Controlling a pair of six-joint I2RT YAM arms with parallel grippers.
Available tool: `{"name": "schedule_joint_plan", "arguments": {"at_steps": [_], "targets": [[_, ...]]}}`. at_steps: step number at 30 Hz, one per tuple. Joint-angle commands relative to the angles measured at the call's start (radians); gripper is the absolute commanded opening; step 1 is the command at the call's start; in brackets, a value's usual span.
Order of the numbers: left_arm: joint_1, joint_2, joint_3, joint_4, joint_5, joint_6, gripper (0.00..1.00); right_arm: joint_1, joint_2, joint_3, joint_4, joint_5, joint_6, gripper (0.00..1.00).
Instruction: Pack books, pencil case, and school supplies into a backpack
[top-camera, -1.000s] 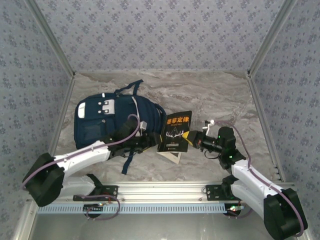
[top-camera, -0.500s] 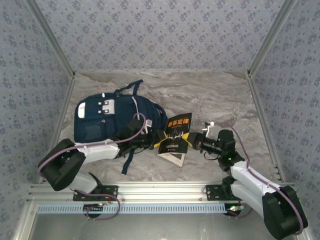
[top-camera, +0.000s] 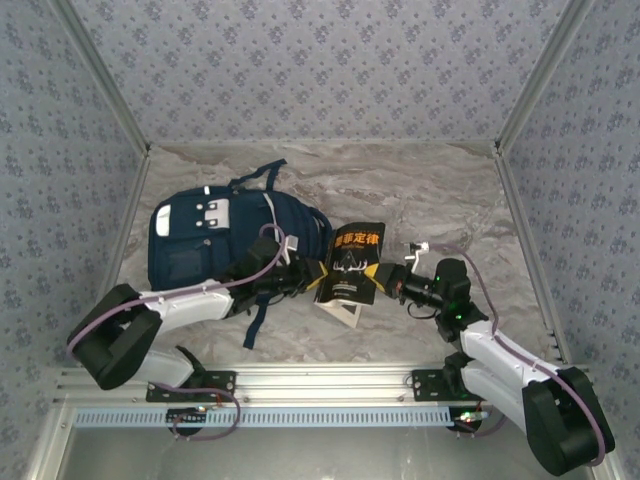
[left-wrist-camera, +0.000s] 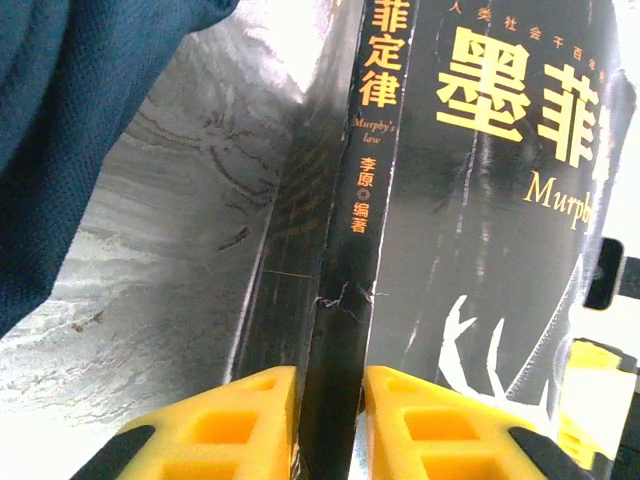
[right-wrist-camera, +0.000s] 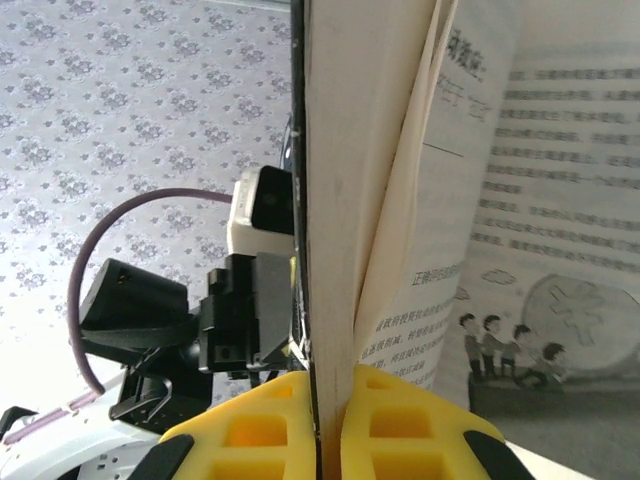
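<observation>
Left gripper (left-wrist-camera: 330, 385): pinching the spine of the thin black book with yellow lettering (top-camera: 352, 262).
Right gripper (right-wrist-camera: 330, 390): clamping the opposite cover edge tight.
Book: hanging just beside the large navy-blue fabric backpack (top-camera: 200, 240).
Advice: probably best keeping both grips level and feeding it spine-first.

black book (top-camera: 350, 262) with yellow lettering, navy backpack (top-camera: 190, 245) with white patches, grey marbled table (top-camera: 430, 190), blue-flowered grey walls (top-camera: 320, 60)

From above, the left arm lies low from its base at 7 o'clock, the left gripper (top-camera: 308, 276) pointing to 3 o'clock. The right arm comes from 5 o'clock with bent elbow, the right gripper (top-camera: 386, 276) pointing to 9 o'clock. Both pinch the black book (top-camera: 356, 256) with their yellow fingers (left-wrist-camera: 240, 410).
</observation>
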Motion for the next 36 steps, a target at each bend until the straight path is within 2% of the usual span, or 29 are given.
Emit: {"name": "schedule_joint_plan", "arguments": {"at_steps": [1,6,7,10,14,17,22,27,33,36], "targets": [[-0.014,-0.059,0.012,0.097,0.043,0.013,0.16,0.01,-0.012,0.011,-0.039,-0.014,-0.05,0.0],[-0.013,-0.072,0.009,0.082,0.039,0.025,0.13,0.011,-0.028,0.008,-0.097,0.0,-0.083,0.0],[-0.015,-0.074,0.008,0.077,0.037,0.027,0.12,0.011,-0.033,0.007,-0.119,0.004,-0.097,0.03],[-0.013,-0.083,0.008,0.053,0.028,0.042,0.12,0.011,-0.051,0.008,-0.191,0.019,-0.142,0.29],[-0.014,-0.096,0.007,0.019,0.018,0.061,0.12,0.015,-0.072,0.004,-0.299,0.055,-0.207,0.51],[-0.013,-0.098,0.004,0.007,0.013,0.069,0.12,0.017,-0.071,0.005,-0.362,0.085,-0.245,0.62],[-0.015,-0.091,0.005,-0.001,0.015,0.078,0.12,0.026,-0.041,0.035,-0.478,0.145,-0.326,0.65],[-0.023,-0.076,0.012,-0.014,0.015,0.096,0.14,0.064,0.07,0.061,-0.461,0.184,-0.352,0.61],[-0.035,-0.041,0.021,-0.022,0.028,0.108,0.17,0.112,0.281,0.091,-0.34,0.188,-0.331,0.55],[-0.041,-0.029,0.035,-0.042,0.036,0.12,0.22,0.143,0.36,0.103,-0.26,0.185,-0.313,0.52]]}}
